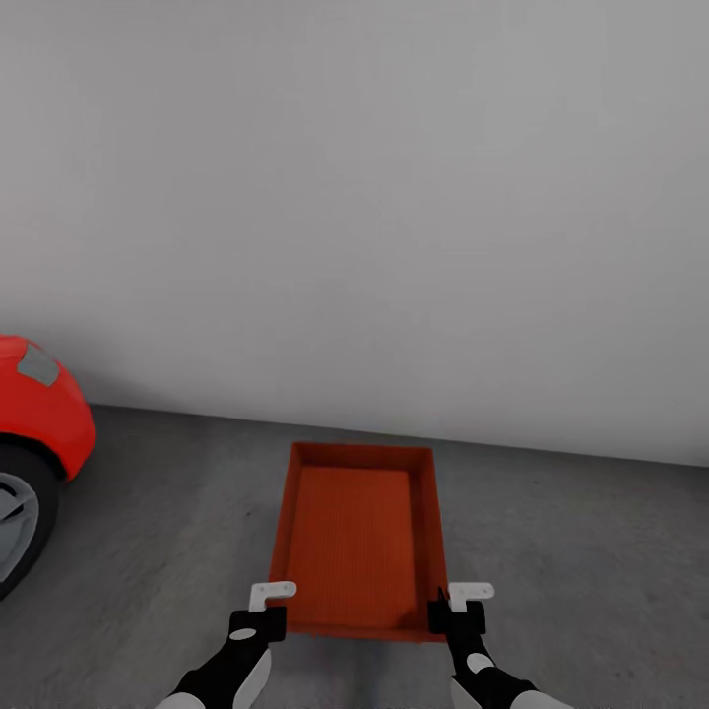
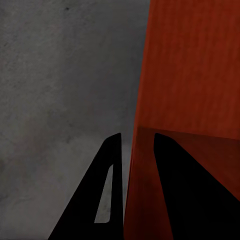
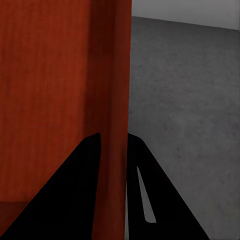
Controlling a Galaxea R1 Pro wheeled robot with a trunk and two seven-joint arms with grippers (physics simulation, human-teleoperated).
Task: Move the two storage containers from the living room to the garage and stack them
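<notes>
Left claw and right claw each pinch a side wall of the orange-red storage container, carrying it level over the garage floor.

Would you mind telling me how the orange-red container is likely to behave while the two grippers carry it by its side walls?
The container looks stiff: its straight walls show no bending where the left gripper and right gripper straddle them. It is empty, so probably light. Both holds sit near the robot-side end, so the far end may tend to dip.
</notes>
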